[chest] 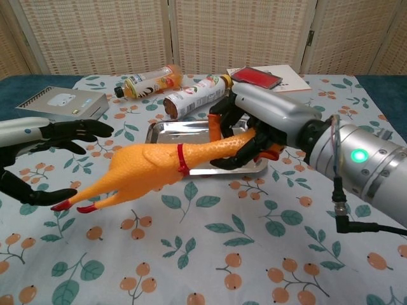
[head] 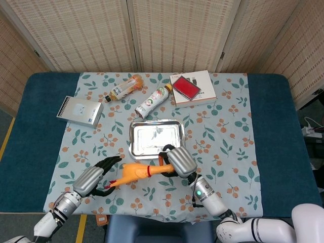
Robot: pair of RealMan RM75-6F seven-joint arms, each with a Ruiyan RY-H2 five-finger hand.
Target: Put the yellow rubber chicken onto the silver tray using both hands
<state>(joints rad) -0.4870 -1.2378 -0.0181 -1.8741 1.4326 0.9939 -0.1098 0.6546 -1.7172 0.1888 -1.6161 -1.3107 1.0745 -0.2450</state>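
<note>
The yellow rubber chicken (head: pixel 132 171) (chest: pixel 143 171) hangs in the air just in front of the silver tray (head: pixel 155 138) (chest: pixel 184 131), its red feet pointing left. My right hand (head: pixel 177 162) (chest: pixel 251 130) grips its neck and head end. My left hand (head: pixel 97 176) (chest: pixel 44 152) is spread open around the feet, fingers above and thumb below, the thumb tip at the feet; whether it touches them I cannot tell. The tray holds nothing.
Behind the tray lie a white bottle (head: pixel 153 101), an orange juice bottle (head: pixel 123 88) and a white box with a red case on it (head: pixel 192 88). A grey box (head: pixel 79 111) sits at the left. The floral cloth (head: pixel 223 142) covers the blue table.
</note>
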